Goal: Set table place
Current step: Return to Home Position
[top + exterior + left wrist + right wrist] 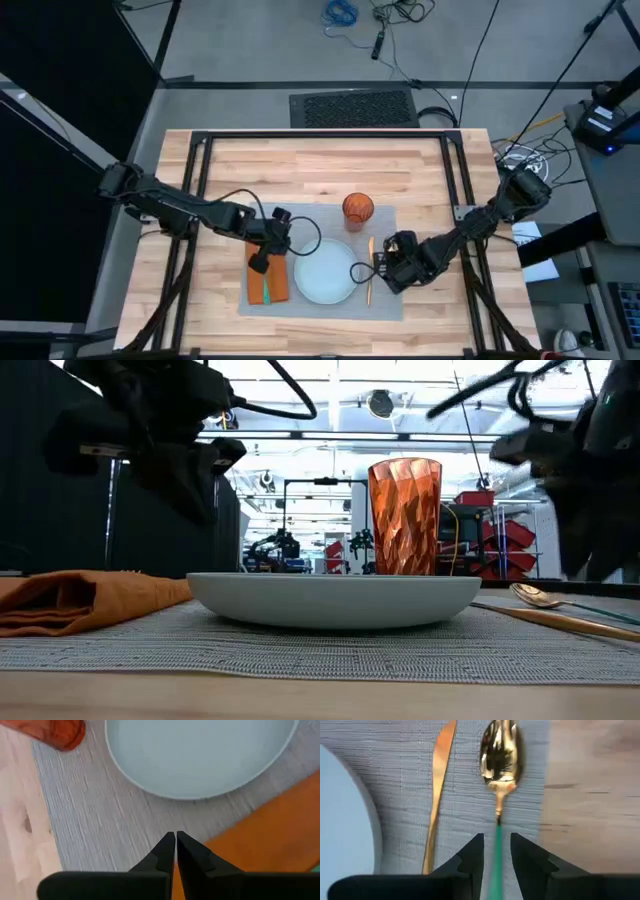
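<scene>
On the light-wood table (pixel 230 165) lies a grey placemat (pixel 325 300). It bears a pale-blue plate (pixel 325 272), an orange napkin (pixel 270 285) to the plate's left and an orange tumbler (pixel 358 207) standing at its far side. To the plate's right lie a gold knife (pixel 440 785) and a gold spoon (pixel 501 752). My right gripper (pixel 496 837) is open just above the mat, a finger on either side of the spoon's green handle (pixel 497 847), apart from it. My left gripper (pixel 175 836) is shut and hovers over the napkin's edge (pixel 270 835), clear of it.
A black metal frame (pixel 330 135) runs along the table's far side and down both flanks. Bare wood lies left and right of the placemat. A green-handled piece (pixel 266 288) rests on the napkin. Cables and gear stand beyond the table's right edge (pixel 530 160).
</scene>
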Controlling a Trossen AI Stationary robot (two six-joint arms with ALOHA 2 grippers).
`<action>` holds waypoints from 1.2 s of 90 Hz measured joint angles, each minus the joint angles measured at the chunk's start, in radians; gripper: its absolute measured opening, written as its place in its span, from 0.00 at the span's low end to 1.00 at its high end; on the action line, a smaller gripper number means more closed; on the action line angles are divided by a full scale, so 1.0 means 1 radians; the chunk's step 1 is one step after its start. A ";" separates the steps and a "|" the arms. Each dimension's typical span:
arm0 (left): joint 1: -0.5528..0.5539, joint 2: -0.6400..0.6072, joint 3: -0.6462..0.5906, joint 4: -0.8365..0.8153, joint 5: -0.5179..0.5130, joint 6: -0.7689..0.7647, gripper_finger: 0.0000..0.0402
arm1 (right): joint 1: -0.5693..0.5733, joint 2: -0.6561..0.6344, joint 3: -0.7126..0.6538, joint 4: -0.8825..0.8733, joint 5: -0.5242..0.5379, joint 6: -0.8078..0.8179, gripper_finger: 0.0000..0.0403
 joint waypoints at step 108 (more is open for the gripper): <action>0.305 -0.519 0.634 -1.160 -0.352 -0.278 0.01 | 0.022 -0.554 0.504 -0.735 0.795 -1.096 0.20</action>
